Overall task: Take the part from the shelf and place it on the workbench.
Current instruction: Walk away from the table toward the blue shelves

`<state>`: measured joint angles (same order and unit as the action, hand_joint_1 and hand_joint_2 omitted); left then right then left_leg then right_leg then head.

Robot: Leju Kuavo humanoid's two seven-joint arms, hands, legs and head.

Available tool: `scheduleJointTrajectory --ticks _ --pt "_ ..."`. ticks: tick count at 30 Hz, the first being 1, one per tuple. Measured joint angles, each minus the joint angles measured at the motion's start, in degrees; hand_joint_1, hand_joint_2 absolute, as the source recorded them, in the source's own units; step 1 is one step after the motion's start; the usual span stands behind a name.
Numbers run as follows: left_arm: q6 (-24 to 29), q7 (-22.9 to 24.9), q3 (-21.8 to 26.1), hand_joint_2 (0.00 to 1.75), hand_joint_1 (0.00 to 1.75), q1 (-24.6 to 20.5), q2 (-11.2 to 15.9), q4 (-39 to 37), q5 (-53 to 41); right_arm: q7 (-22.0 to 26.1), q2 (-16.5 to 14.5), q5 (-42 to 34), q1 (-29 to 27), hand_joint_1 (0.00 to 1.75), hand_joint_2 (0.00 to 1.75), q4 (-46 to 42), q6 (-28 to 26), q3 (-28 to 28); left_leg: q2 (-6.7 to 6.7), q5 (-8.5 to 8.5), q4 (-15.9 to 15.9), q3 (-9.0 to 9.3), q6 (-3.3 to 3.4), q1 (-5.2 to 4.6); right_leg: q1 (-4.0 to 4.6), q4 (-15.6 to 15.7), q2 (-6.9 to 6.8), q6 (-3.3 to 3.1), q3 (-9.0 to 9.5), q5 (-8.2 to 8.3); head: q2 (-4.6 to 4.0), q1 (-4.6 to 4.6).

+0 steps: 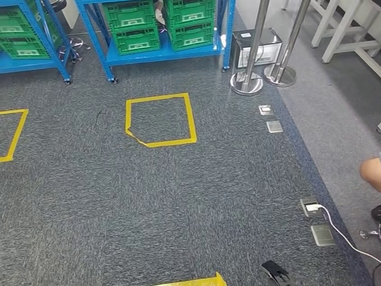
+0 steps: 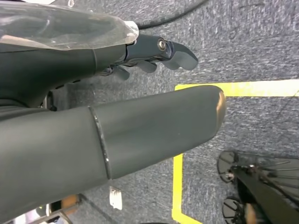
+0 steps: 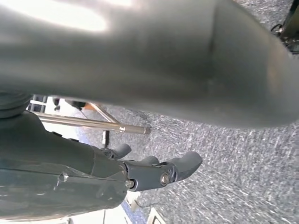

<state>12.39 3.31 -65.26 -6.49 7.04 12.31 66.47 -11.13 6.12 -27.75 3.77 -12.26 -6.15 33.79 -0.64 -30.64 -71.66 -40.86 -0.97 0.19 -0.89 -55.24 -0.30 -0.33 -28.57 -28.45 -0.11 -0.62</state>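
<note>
A blue shelf (image 1: 166, 56) stands at the far side of the carpet and carries green crates (image 1: 134, 27). Something pale (image 1: 159, 15) shows between two of the crates; I cannot tell what it is. My left hand (image 2: 141, 121) hangs over the carpet near a yellow tape line, its thumb and fingers (image 2: 173, 51) stretched out and apart, with nothing in them. My right hand (image 3: 148, 70) also hangs above the carpet, its fingers (image 3: 176, 168) extended and holding nothing.
A yellow tape square (image 1: 191, 122) marks the carpet before the shelf. A second blue shelf (image 1: 27, 59) stands at the left. Two steel posts (image 1: 247, 80), floor sockets (image 1: 274, 126) and a white cable (image 1: 341, 235) lie to the right. Part of a person (image 1: 371, 173) shows at the right edge.
</note>
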Motion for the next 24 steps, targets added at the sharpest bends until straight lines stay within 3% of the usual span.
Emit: scheduleJointTrajectory --ticks 2,3,5,8,10,13,14,15,16,19,20,21,22,24 --pt "0.0 0.3 0.0 0.0 0.0 0.1 0.0 0.0 -0.1 0.0 0.0 0.0 0.0 0.0 0.0 0.0 0.0 0.0 0.28 4.4 7.4 3.26 0.52 -0.04 0.0 0.0 -0.29 0.24 0.99 -0.73 0.0 0.09" --pt "0.0 0.4 0.0 0.0 0.0 0.0 0.0 0.0 -0.1 0.0 0.0 0.0 0.0 0.0 0.0 0.0 0.0 0.0 0.58 5.76 11.5 5.24 0.85 -0.25 0.08 0.0 -0.44 0.48 1.44 -1.18 0.0 0.17" --pt "0.0 0.5 0.0 0.0 0.0 -0.1 0.1 0.0 -0.2 0.0 0.0 0.0 0.0 0.0 0.0 0.0 0.0 0.0 1.0 6.21 16.0 7.58 1.54 -0.75 0.07 0.2 -0.69 1.12 2.36 -1.83 0.0 0.23" --pt "0.0 0.5 0.0 0.0 0.0 -0.1 0.2 0.0 -0.2 0.0 -0.1 0.0 0.2 0.0 0.0 0.0 0.1 0.1 0.59 5.08 17.3 9.33 2.63 -0.92 -0.14 -0.5 -0.77 2.14 3.51 -1.87 -0.01 -0.02" --pt "0.0 0.5 0.0 0.0 0.0 -0.1 0.2 0.0 -0.2 0.0 -0.2 0.0 0.3 0.0 0.0 0.0 0.2 0.1 0.35 4.46 17.9 11.16 3.32 -0.74 -0.2 -5.4 -0.44 2.43 0.99 -2.31 -0.01 -0.32" --pt "0.0 0.5 0.0 0.0 0.0 -0.1 0.2 0.0 -0.2 0.0 -0.2 0.0 0.2 0.0 0.0 0.0 0.3 0.2 0.11 2.82 18.1 13.4 3.75 -0.63 -0.18 -16.5 0.02 2.7 -7.17 -5.86 0.0 -0.86" --pt "0.0 0.5 0.0 0.0 0.0 -0.1 0.2 0.0 -0.2 0.0 -0.2 0.0 0.1 0.0 0.0 0.0 0.3 0.2 -0.09 2.14 18.1 14.26 3.74 -0.61 -0.19 -18.0 0.04 2.82 -9.15 -7.18 0.0 -1.02" --pt "0.0 0.5 0.0 0.0 0.0 0.0 0.2 0.0 -0.2 0.0 -0.2 0.0 0.1 0.0 0.0 0.0 0.3 0.2 -0.32 1.4 18.1 15.26 3.67 -0.57 -0.2 -17.5 0.05 2.91 -10.27 -7.6 0.0 -1.21" --pt "0.0 0.5 0.0 0.0 0.0 0.1 0.2 0.0 -0.2 0.0 -0.2 0.0 0.0 0.0 0.0 0.0 0.3 0.2 -0.54 0.64 18.2 16.36 3.56 -0.5 -0.21 -15.4 0.05 2.9 -10.54 -6.76 0.0 -1.39" --pt "0.0 0.5 -0.1 0.0 0.0 0.0 0.1 0.0 -0.2 0.0 -0.2 0.0 -0.4 0.0 0.0 0.1 0.3 0.3 -1.03 -1.49 19.3 19.85 2.98 -0.46 -0.16 -4.8 0.0 2.43 -9.4 1.91 0.0 -2.06" --pt "0.0 0.5 -0.1 0.0 0.0 -0.1 0.1 0.0 -0.2 0.0 -0.2 0.0 -0.4 0.0 0.0 0.2 0.3 0.3 -1.15 -2.19 20.2 20.94 2.7 -0.52 -0.05 -2.5 -0.04 2.22 -8.88 3.8 0.0 -2.21" --pt "0.0 0.5 -0.1 0.0 0.0 -0.2 0.1 0.0 -0.2 0.0 -0.3 0.0 -0.4 0.0 0.0 0.2 0.3 0.4 -1.24 -2.24 20.7 22.01 2.38 -0.63 -0.07 -1.2 0.06 2.01 -8.45 4.27 0.0 -2.19" --pt "0.0 0.5 -0.1 0.0 0.0 -0.2 0.2 0.0 -0.2 0.0 -0.3 0.0 -0.2 0.0 0.0 0.2 0.4 0.4 -1.28 -2.03 20.8 22.71 2.11 -0.71 -0.12 -0.8 0.19 1.78 -7.42 3.72 0.0 -2.06" --pt "0.0 0.5 -0.1 0.0 0.0 -0.2 0.2 0.0 -0.2 0.0 -0.3 0.0 -0.1 0.0 0.0 0.2 0.4 0.5 -0.82 -1.21 18.5 22.99 1.56 -0.68 -0.26 0.2 0.37 1.05 -5.24 3.94 -0.01 -1.49"
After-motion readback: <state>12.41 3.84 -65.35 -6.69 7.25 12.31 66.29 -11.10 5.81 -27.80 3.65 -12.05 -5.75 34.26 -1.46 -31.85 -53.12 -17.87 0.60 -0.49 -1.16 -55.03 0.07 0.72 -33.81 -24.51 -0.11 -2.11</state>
